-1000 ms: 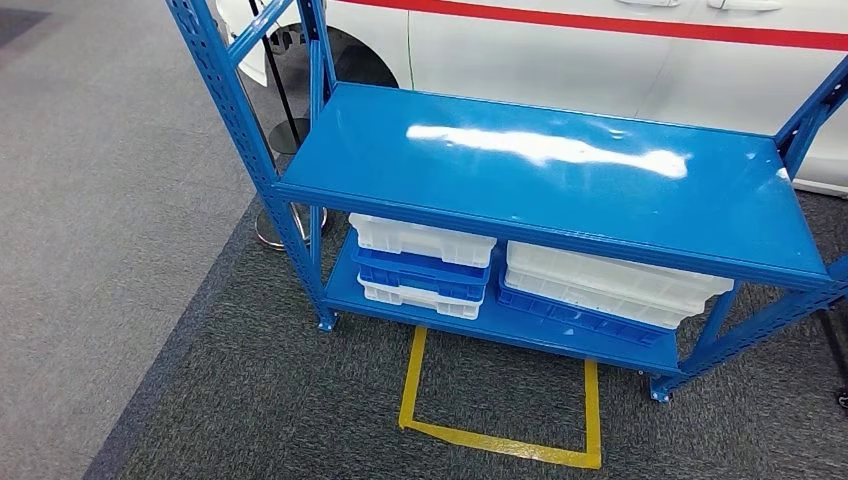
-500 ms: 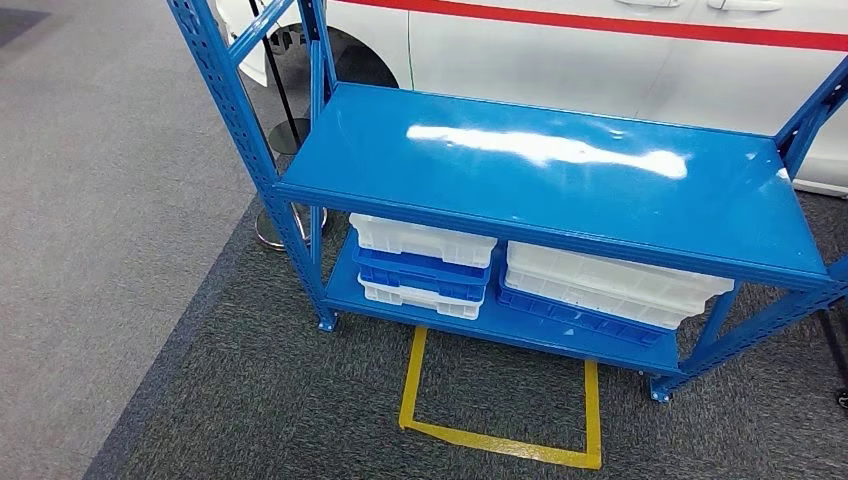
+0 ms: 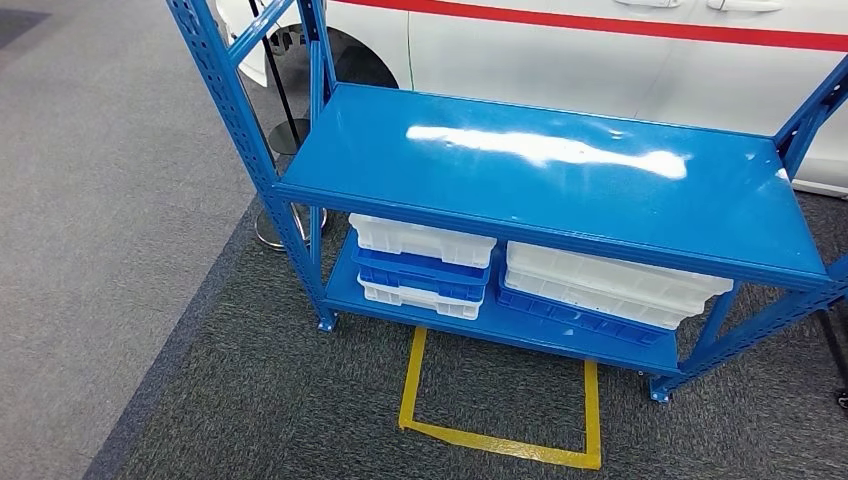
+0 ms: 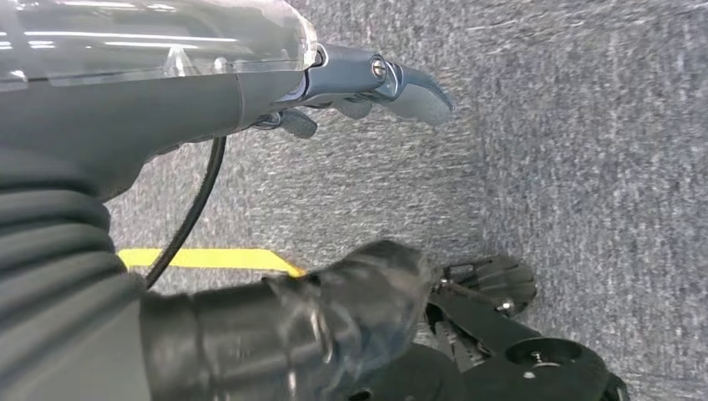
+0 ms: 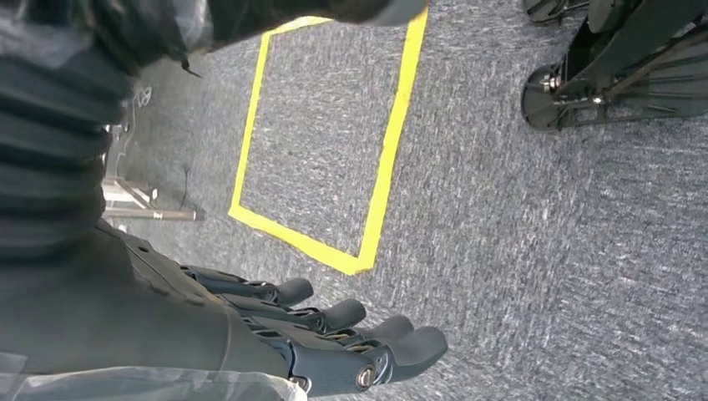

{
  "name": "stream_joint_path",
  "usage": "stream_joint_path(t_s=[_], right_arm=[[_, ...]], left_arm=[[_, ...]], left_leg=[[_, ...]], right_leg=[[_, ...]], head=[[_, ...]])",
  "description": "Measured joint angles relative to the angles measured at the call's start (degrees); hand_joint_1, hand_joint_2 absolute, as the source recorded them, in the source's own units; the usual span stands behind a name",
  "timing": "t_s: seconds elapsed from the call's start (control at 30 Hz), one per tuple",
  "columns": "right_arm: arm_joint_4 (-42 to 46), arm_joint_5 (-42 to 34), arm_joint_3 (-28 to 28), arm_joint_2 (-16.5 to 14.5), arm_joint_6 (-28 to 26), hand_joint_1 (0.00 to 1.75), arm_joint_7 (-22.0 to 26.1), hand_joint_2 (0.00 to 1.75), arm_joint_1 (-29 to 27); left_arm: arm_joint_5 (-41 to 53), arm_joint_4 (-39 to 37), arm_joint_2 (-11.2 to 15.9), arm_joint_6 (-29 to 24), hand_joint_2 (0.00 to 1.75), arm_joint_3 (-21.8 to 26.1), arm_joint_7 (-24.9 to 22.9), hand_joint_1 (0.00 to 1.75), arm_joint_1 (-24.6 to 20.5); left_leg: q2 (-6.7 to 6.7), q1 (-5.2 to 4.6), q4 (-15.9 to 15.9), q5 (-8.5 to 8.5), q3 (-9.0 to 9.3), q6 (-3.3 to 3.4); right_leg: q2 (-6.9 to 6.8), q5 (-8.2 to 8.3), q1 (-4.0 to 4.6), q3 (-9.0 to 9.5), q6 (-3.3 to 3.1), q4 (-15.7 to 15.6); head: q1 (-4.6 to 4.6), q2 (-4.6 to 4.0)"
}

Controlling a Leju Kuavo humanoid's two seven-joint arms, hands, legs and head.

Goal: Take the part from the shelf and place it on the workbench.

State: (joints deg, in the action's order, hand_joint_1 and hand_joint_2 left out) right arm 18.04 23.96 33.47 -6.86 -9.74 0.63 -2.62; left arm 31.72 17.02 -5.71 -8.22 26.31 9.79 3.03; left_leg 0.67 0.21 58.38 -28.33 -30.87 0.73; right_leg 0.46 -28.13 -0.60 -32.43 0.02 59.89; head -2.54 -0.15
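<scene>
Shelf of blue metal stands ahead on dark carpet, its glossy upper board bare; whether a part lies anywhere on it I cannot tell. On the lower board sit stacked white and blue trays at the left end and a wider stack at the right end. A yellow tape outline marks the carpet before the front edge. Left hand hangs over the carpet, fingers loosely apart, holding nothing. Right hand hangs likewise beside the tape outline, fingers spread, holding nothing.

Grey ribbed wrist covers, dark fingers.
</scene>
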Motion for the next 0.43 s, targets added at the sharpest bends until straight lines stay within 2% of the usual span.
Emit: stream_joint_path(t_s=[0.43], right_arm=[[1.7, -11.3, -15.1, 2.9, 4.6, 0.00, -0.2, 0.00, -2.5]], left_arm=[[-15.1, 2.2, 2.4, 3.8, 0.00, -11.8, -4.5, 0.00, 2.5]], left_leg=[[0.00, 0.00, 0.0, -0.01, 0.01, 0.00]], right_leg=[[0.00, -0.02, 0.00, 0.02, -0.02, 0.0]], head=[[0.01, 0.00]])
